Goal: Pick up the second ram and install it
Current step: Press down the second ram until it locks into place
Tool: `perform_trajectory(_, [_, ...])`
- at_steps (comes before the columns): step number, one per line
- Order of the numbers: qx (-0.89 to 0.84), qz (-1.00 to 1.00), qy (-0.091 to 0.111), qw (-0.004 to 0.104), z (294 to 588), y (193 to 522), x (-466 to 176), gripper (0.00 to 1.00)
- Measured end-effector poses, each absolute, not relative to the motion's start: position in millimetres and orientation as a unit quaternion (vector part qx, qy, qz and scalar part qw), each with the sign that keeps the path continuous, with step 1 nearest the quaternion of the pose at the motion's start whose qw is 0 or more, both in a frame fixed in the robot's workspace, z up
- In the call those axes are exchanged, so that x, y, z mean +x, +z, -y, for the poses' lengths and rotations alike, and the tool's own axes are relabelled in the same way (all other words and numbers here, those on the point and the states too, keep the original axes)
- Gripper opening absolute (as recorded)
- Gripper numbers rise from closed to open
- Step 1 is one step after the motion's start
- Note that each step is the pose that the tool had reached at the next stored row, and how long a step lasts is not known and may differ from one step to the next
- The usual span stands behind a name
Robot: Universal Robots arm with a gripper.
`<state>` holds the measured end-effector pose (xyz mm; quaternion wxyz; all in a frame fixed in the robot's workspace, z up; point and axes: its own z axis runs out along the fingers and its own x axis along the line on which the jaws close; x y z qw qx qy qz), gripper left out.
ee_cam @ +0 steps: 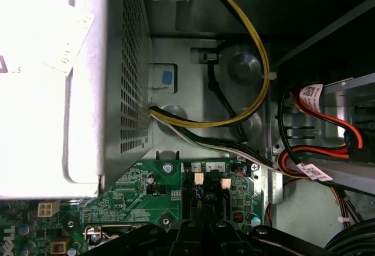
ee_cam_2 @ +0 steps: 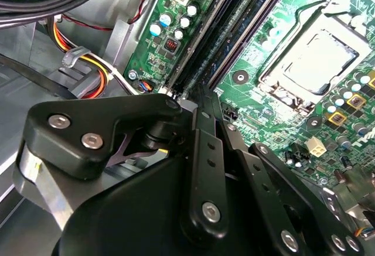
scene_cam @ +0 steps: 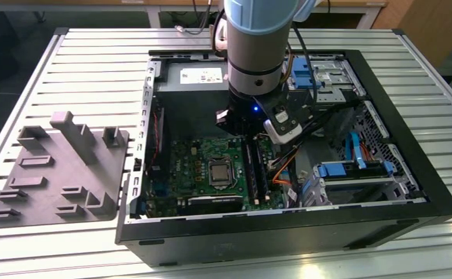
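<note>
My gripper [scene_cam: 246, 129] is down inside the open computer case, over the far end of the motherboard's long memory slots [ee_cam_2: 234, 27]. In both wrist views its black fingers [ee_cam_2: 202, 127] are drawn together, so it is shut. In the exterior view the second ram [scene_cam: 255, 170], a long dark stick with a row of chips, stands on edge in the slots just below and in front of the fingertips. I cannot tell whether the tips touch it. The grey tray [scene_cam: 56, 174] with upright blocks lies outside the case, on the exterior view's left, and holds no stick.
The green motherboard [scene_cam: 198, 168] carries the processor socket [scene_cam: 221, 173] beside the slots. The power supply box [ee_cam: 70, 80] and yellow, black and orange cables [ee_cam: 258, 80] crowd the gripper. Drive cages with blue clips [scene_cam: 342, 170] fill the case's right. Black case walls [scene_cam: 288, 226] enclose everything.
</note>
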<state>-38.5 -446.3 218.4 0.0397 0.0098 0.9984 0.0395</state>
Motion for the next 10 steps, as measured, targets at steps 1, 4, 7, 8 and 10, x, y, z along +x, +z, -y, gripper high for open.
perform_trajectory(1, [0.01,-0.998,0.04,0.04,446.3,218.1,-38.5,0.11])
perform_trajectory(4, [0.01,-0.998,0.039,0.04,446.4,216.9,-38.6,0.11])
perform_trajectory(7, [0.01,-0.998,0.039,0.04,446.4,216.7,-38.5,0.11])
perform_trajectory(8, [0.01,-0.998,0.039,0.04,446.3,216.6,-38.5,0.11])
perform_trajectory(10, [0.01,-0.998,0.039,0.04,446.3,216.6,-38.5,0.11])
